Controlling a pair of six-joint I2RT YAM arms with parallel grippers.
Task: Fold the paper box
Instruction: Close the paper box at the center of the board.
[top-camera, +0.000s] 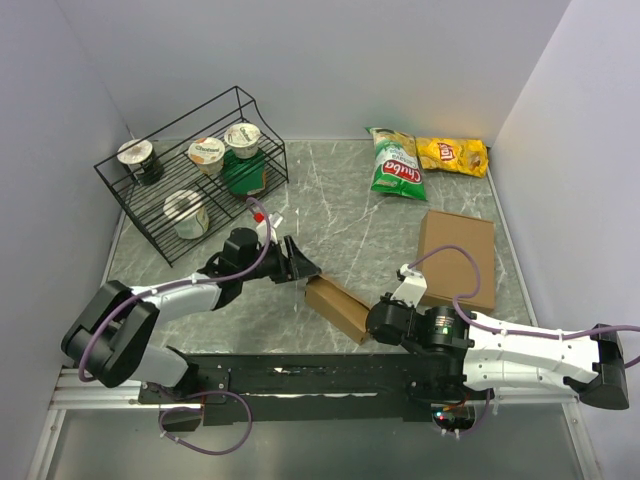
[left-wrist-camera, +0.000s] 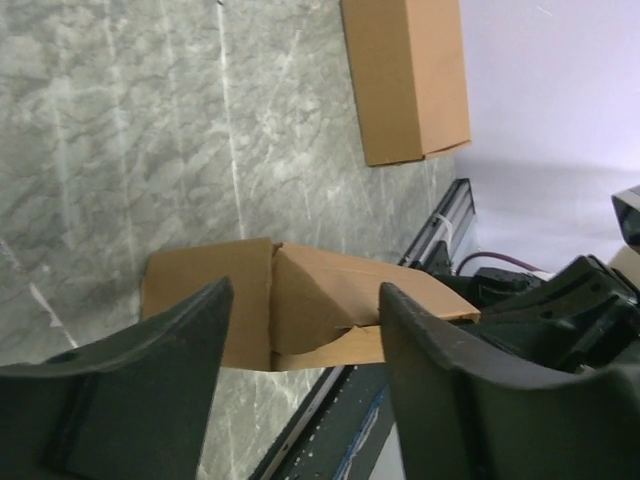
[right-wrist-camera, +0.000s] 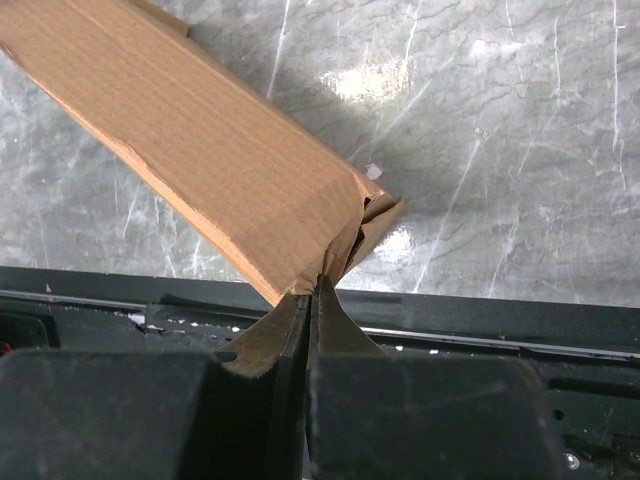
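Note:
The paper box (top-camera: 338, 305), a brown kraft piece partly folded into a long flat sleeve, lies slantwise near the table's front edge. In the right wrist view the paper box (right-wrist-camera: 200, 150) runs up and left, and my right gripper (right-wrist-camera: 315, 285) is shut on its near corner flap. My right gripper (top-camera: 378, 322) sits at the box's lower right end. My left gripper (top-camera: 300, 268) hovers at the upper left end, open. In the left wrist view the box (left-wrist-camera: 320, 300) shows beyond and between the spread fingers (left-wrist-camera: 170, 380), which do not touch it.
A plain cardboard slab (top-camera: 458, 258) lies to the right. A black wire rack (top-camera: 190, 185) with yogurt cups stands at the back left. Two chip bags (top-camera: 395, 165) lie at the back. A black rail (top-camera: 300, 375) runs along the near edge.

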